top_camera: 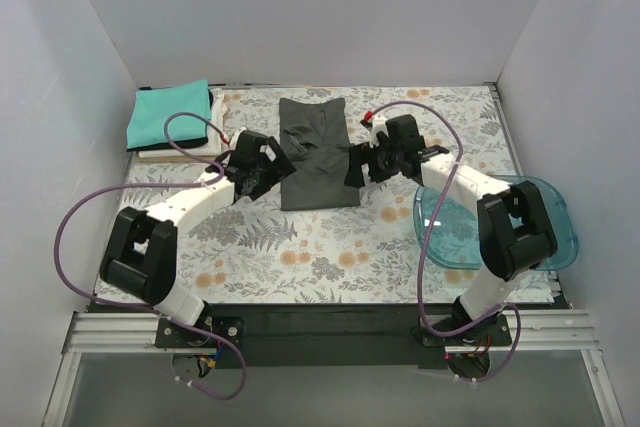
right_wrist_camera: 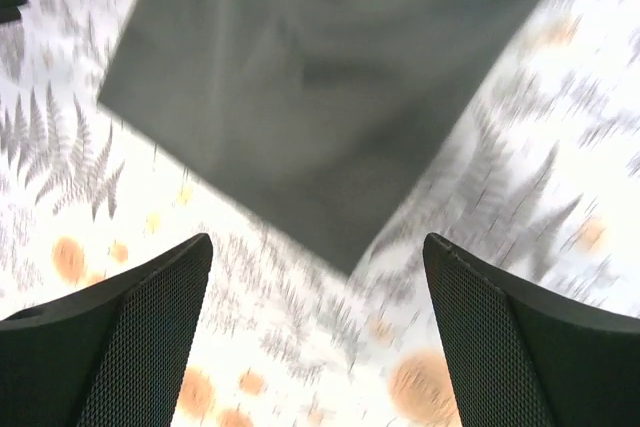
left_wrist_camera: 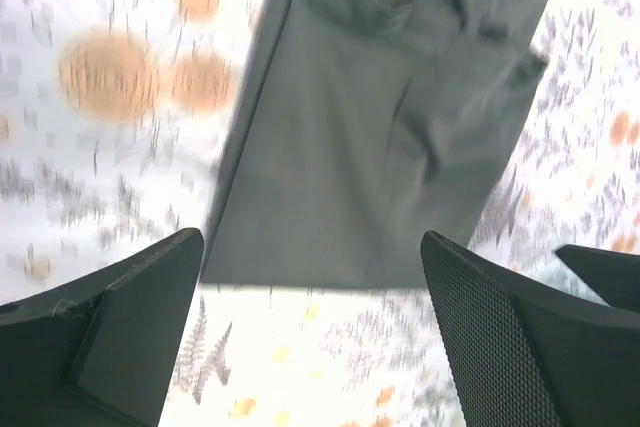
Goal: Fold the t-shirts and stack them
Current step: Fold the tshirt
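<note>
Left gripper [left_wrist_camera: 310,247] and right gripper [right_wrist_camera: 316,247], both spread, flank one charcoal t-shirt [top_camera: 318,157].

In my wrist views the grey shirt [left_wrist_camera: 380,147] was blurry, and the top edge cut it off.

The right gripper [right_wrist_camera: 316,247] has black, mesh-patterned fingers [right_wrist_camera: 500,347]. Ahead of them the shirt [right_wrist_camera: 320,77] is plain charcoal grey. Between them the tablecloth [right_wrist_camera: 300,367] is white, printed with grey ferns and orange blooms.
</note>
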Motion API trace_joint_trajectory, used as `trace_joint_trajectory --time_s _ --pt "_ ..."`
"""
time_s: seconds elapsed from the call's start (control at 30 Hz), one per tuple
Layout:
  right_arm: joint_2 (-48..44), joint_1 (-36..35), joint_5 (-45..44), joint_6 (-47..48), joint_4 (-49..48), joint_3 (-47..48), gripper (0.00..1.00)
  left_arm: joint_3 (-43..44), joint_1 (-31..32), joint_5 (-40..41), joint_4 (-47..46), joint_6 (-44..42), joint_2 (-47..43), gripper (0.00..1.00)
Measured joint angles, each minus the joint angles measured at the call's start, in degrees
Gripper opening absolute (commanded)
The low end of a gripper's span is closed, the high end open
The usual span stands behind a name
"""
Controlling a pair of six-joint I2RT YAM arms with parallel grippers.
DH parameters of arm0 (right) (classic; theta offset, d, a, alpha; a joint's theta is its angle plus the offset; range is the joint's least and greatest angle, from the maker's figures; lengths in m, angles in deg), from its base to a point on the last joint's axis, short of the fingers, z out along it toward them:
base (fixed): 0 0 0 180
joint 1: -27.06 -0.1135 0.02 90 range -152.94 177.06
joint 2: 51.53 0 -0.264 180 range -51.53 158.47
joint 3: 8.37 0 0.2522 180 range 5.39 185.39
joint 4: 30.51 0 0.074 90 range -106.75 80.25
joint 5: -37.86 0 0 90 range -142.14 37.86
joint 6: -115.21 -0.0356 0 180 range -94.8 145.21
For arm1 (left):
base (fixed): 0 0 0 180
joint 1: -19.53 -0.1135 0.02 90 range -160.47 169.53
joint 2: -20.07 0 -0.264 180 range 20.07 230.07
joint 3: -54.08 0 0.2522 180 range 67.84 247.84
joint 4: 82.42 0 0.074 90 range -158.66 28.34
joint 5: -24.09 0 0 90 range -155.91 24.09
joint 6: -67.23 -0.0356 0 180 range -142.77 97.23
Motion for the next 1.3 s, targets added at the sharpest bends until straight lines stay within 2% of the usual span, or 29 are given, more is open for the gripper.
trace_joint_trajectory --time_s 0.17,0.37,0.47,0.5,0.7,0.9,0.93,1.03,1.07,1.1,1.27,1.3 --pt "-5.18 -0.70 0.46 -1.68 -1.90 -11.67 0.91 -9.29 2.16 -2.36 -1.99 1.99 -5.29 0.91" --pt "-4.96 -0.94 0.00 -2.56 -2.82 -14.99 0.81 -13.05 2.75 -3.67 -2.78 3.19 -5.18 0.89" --pt "-4.20 -0.94 -0.11 -2.54 -3.82 -14.91 0.77 -13.11 2.73 -3.63 -3.13 3.56 -5.05 0.75" --pt "-3.63 -0.94 -0.20 -2.54 -3.98 -14.73 0.75 -13.09 2.73 -3.67 -3.39 3.67 -4.92 0.67" --pt "0.55 -0.94 -0.15 -2.54 -4.42 -13.22 0.64 -13.09 2.73 -4.22 -4.35 3.82 -1.18 0.55" --pt "3.04 -0.94 1.16 -2.82 -5.29 -11.43 0.45 -12.52 2.69 -4.55 -5.14 3.76 1.05 0.47" --pt "3.41 -0.94 1.44 -2.89 -5.57 -11.26 0.42 -12.31 2.69 -4.57 -5.16 3.78 1.42 0.43" --pt "3.85 -0.94 2.01 -3.10 -5.73 -11.13 0.38 -10.93 2.69 -4.83 -5.49 3.76 3.26 0.31" --pt "3.85 -0.94 2.12 -3.13 -5.73 -11.13 0.36 -10.58 2.69 -5.01 -5.66 3.74 3.76 0.23" --pt "3.91 -0.94 2.19 -3.17 -5.70 -11.13 0.34 -10.36 2.67 -5.16 -5.84 3.85 4.28 0.21" --pt "4.22 -0.94 2.23 -3.50 -5.66 -11.13 0.15 -9.88 2.64 -4.98 -6.16 4.11 5.53 0.00" --pt "4.33 -0.94 2.25 -3.58 -5.66 -11.13 0.11 -9.77 2.67 -4.92 -6.12 4.15 5.64 0.00"
